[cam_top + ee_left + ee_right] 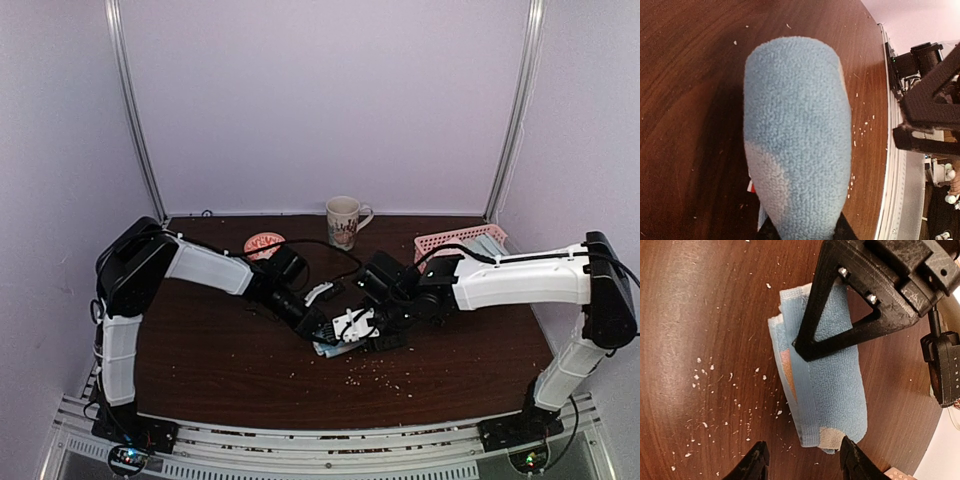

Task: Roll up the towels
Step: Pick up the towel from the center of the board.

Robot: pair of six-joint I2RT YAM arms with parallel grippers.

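Dark table (200,350): blue towel (835,380) lies left–right, left gripper (805,232) clamping its left end, right gripper (804,462) spread apart; far-right pink basket (440,243) holds pale towel (485,238).

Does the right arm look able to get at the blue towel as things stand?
Probably yes: the right gripper is open, its fingertips just short of the towel; the left gripper holds only its far part, leaving the near end free.

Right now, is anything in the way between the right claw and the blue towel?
No. The blue towel's near end lies bare just ahead of the open right claw; the left claw's black finger holds it farther along.
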